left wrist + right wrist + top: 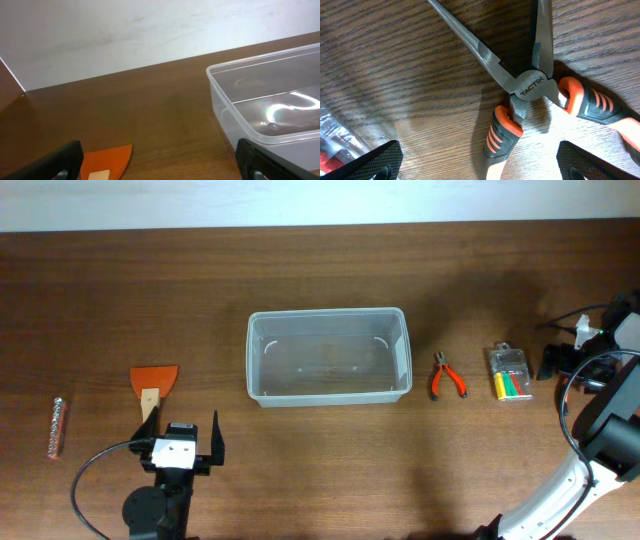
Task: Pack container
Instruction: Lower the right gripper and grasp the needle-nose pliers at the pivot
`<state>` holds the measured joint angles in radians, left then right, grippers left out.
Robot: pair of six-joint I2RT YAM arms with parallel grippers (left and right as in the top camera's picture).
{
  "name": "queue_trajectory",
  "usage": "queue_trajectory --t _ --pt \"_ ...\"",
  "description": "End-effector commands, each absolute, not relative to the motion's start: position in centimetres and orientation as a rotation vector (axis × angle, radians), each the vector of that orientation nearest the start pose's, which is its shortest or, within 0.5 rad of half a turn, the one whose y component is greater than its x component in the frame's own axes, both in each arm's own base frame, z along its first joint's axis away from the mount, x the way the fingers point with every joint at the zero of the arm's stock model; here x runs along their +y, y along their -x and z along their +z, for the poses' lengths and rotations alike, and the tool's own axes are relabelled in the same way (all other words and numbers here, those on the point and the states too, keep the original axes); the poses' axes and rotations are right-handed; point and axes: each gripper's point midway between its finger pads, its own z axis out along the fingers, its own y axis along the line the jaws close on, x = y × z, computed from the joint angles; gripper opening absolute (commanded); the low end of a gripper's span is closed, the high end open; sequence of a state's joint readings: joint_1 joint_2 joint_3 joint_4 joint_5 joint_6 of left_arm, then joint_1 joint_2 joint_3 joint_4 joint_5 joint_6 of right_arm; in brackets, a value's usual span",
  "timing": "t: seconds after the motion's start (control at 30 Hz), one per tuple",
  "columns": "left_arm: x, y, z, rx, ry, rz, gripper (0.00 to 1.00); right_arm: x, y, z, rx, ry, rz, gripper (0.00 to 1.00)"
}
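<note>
The container, a clear rectangular bin, stands empty mid-table; its near corner shows in the left wrist view. My left gripper is open near the front left, just below an orange scraper. In its own view the gripper has only bare wood between its fingers, with the scraper at the left finger. Orange-handled pliers lie right of the container. My right gripper is at the far right. In its view the gripper is open, one handle of a second pair of pliers running down between the fingers.
A small clear case of green, yellow and red bits lies between the pliers and the right gripper; its corner shows in the right wrist view. A thin metal bit lies at the far left. A white wall backs the table.
</note>
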<state>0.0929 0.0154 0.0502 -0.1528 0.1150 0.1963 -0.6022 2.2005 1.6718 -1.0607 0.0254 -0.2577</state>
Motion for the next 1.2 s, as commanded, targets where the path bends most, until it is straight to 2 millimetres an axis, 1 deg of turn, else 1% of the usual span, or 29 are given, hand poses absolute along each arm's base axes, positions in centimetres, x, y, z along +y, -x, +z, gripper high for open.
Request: queue_trajectory --t 0.0,0.2,1.17 --pt "0.55 -24.26 15.67 1.677 -0.153 0.122 0.99 -24.23 -33.91 0.60 3.128 -0.558 -0.061 0.99" --pt "0.55 -24.26 15.67 1.677 -0.153 0.122 0.99 -24.42 -33.71 0.58 3.123 -0.575 -0.046 0.99" --pt "0.55 -24.26 15.67 1.677 -0.153 0.122 0.99 -24.60 -34.00 0.51 3.104 -0.598 -0.051 0.99"
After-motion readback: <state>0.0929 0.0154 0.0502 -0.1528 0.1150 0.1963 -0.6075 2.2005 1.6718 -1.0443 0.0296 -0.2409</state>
